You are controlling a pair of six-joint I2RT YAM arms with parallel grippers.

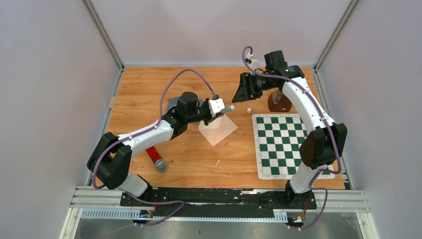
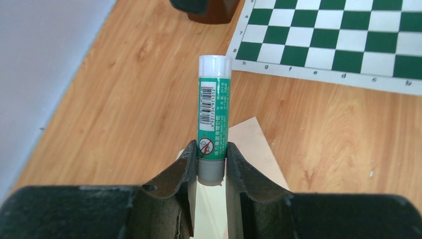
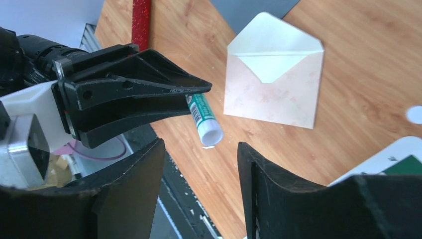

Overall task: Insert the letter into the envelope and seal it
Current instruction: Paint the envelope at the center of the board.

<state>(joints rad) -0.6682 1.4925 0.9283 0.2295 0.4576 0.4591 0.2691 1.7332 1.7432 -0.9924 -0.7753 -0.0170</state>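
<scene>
Left jaws pinch green plastic glue stick (image 2: 214, 109) by base above open-flapped pink paper envelope (image 3: 271, 84), for sealing; right jaws wide, empty.

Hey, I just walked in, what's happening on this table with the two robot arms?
The left gripper is clamped on the base of a green glue stick, holding it out above the table. The right gripper faces the stick's tip with its jaws open, gripping nothing. The envelope lies flat on the wood with its flap open, not yet sealed; whether the letter is inside cannot be seen. A small white piece, possibly the cap, lies beside the chessboard mat.
</scene>
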